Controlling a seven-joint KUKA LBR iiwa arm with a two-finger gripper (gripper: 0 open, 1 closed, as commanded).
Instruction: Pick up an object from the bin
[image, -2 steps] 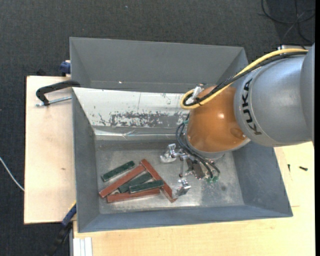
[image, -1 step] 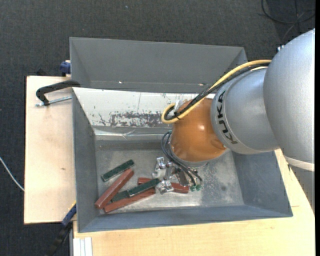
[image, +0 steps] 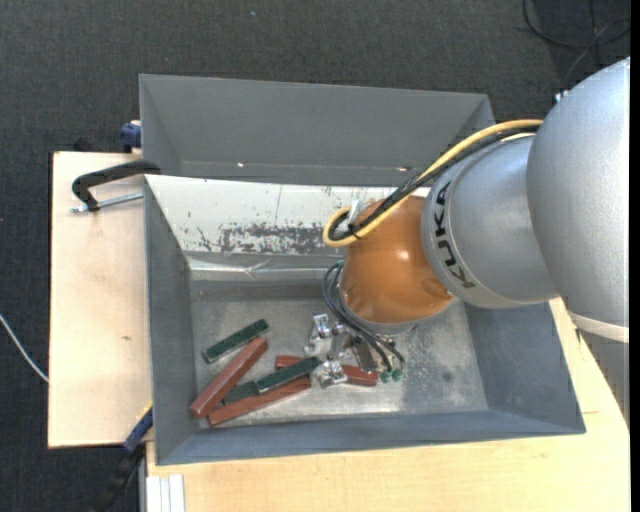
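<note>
Green stick (image: 283, 378), brown stick (image: 358, 377) flat, bin floor (image: 440, 372) centre.

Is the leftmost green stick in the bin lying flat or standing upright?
Lying flat: the green stick shows its whole length along the bin floor.

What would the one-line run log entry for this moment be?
gripper: low in grey bin, at right end of stick heap | nearest: dark green stick, red-brown stick | held: cannot tell

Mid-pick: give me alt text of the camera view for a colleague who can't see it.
The gripper is low in the grey bin, at the right end of a small heap of red-brown and dark green bars. One green bar lies along the heap's upper left edge.
</note>
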